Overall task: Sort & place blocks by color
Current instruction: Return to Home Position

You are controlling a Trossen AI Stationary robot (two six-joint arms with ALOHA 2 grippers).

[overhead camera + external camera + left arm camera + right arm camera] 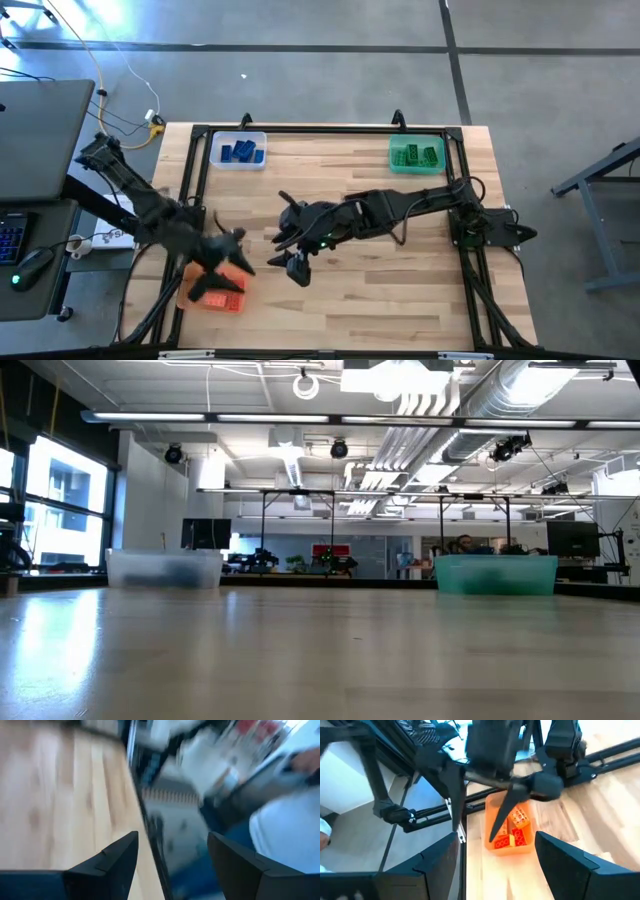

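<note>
Showing left claw (172, 845) released, empty above orange tray (510, 852) holding orange blocks (516, 836), right claw (497, 837) released over bench (400, 300) centre, blue blocks (240, 152) lying in clear tray (214, 150), green blocks (415, 155) in green tray (391, 150); calling for lifting straight up before folding home, avoiding tray and arm clashes.

Pale wooden surface (400, 300) carrying three trays.
Seen from above, a clear tray (238, 137) sits at the upper left of the surface and a green tray (417, 140) at its upper right. An orange tray (230, 306) lies near the lower-left edge, and a dark frame (330, 129) runs along the borders.
</note>
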